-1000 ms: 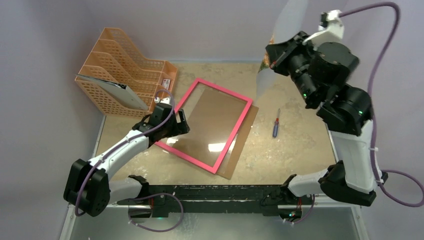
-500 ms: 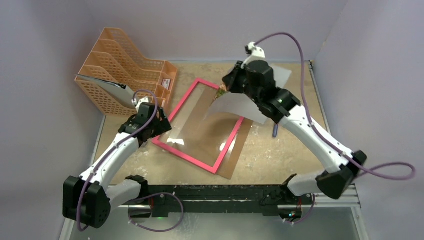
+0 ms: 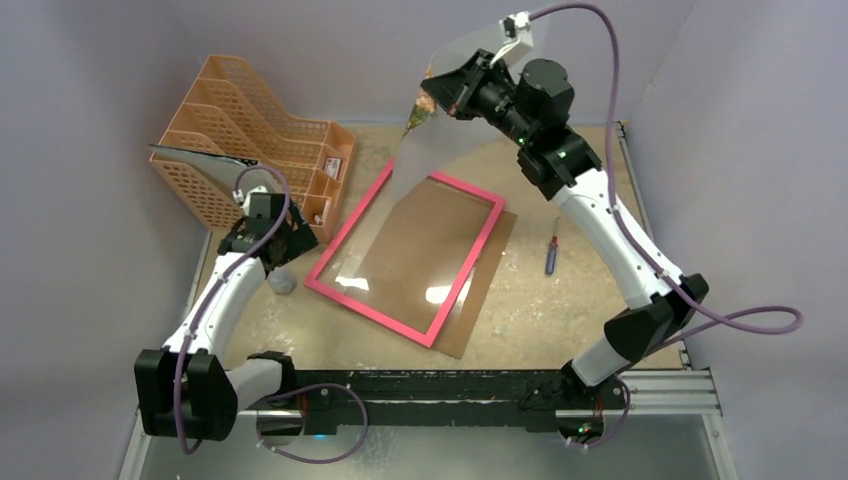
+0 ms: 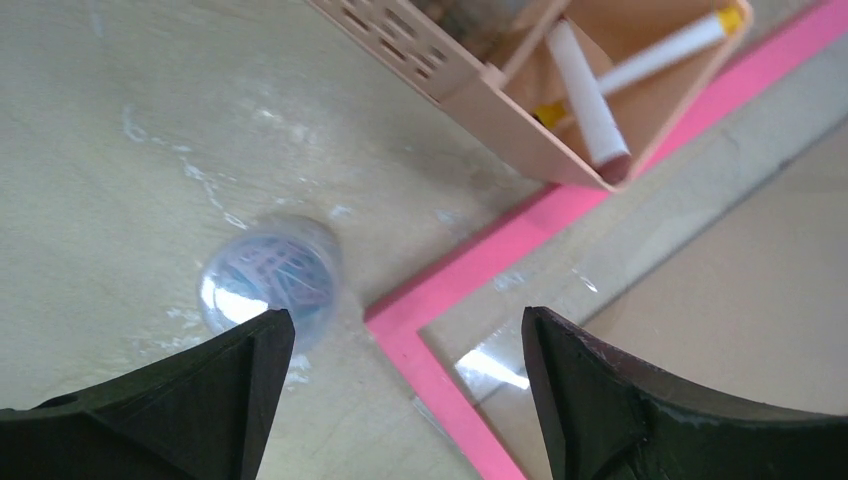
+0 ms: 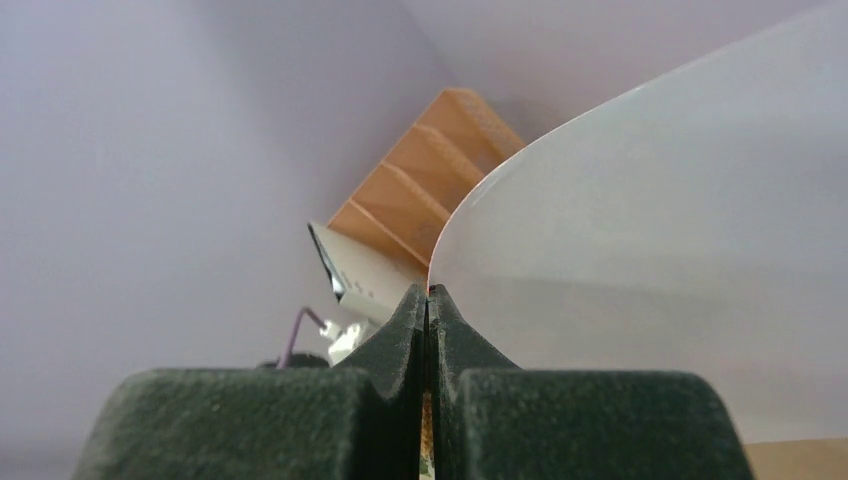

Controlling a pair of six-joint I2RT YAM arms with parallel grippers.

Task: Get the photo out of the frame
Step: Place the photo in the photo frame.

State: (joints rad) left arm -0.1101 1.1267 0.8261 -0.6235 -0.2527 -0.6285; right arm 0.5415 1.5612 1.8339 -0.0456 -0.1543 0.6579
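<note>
The photo (image 3: 455,135) hangs in the air above the far end of the table, its white back towards the top camera. My right gripper (image 3: 443,97) is shut on the photo's edge; in the right wrist view the pale sheet (image 5: 650,220) curves up out of the shut gripper (image 5: 428,295). The pink frame (image 3: 345,222) lies flat on the table over a brown backing board (image 3: 485,290), glass glinting. My left gripper (image 3: 272,252) stands open just left of the frame's near-left corner (image 4: 440,290), with nothing between the open left gripper's (image 4: 400,330) fingers.
An orange mesh file rack (image 3: 250,140) stands at the back left, its end box holding white sticks (image 4: 590,100). A small clear round tub (image 4: 270,280) sits beside the left gripper. A blue screwdriver (image 3: 551,255) lies right of the frame.
The right arm has swung over the frame and then drawn the photo back. The left gripper has drawn back leftward off the frame's edge.
</note>
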